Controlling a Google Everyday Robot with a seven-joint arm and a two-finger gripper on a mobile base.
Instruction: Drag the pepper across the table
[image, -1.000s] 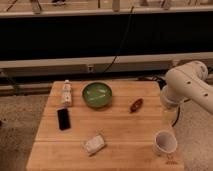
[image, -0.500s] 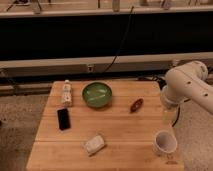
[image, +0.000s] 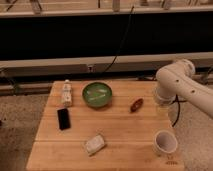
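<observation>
The small dark red-brown pepper (image: 136, 105) lies on the light wooden table (image: 125, 135), to the right of the green bowl. My white arm reaches in from the right. My gripper (image: 162, 109) hangs below the arm's big joint at the table's right edge. It is a short way right of the pepper and apart from it.
A green bowl (image: 97, 94) stands at the back middle. A small bottle (image: 66, 93) lies at the back left, with a black phone (image: 63, 119) in front of it. A pale packet (image: 94, 144) lies at the front middle. A white cup (image: 165, 143) stands at the front right.
</observation>
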